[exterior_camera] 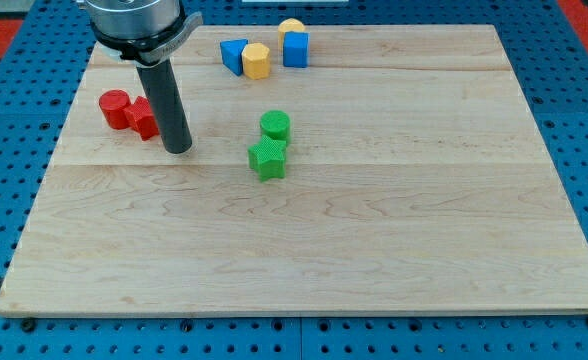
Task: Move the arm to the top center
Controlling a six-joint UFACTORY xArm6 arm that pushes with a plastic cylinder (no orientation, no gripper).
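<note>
My tip (178, 150) rests on the wooden board (304, 250) at the view's upper left. It stands just right of a red cylinder (114, 109) and a second red block (141, 118), whose shape is partly hidden by the rod. A green cylinder (275, 126) and a green star block (267, 159) lie to the tip's right. At the view's top centre sit a blue triangular block (234, 54), a yellow hexagonal block (257, 60), a blue cube (295, 48) and a yellow cylinder (291, 27) behind the cube.
The board lies on a blue perforated table (4, 120). The arm's grey metal body (134, 20) hangs over the view's top left corner.
</note>
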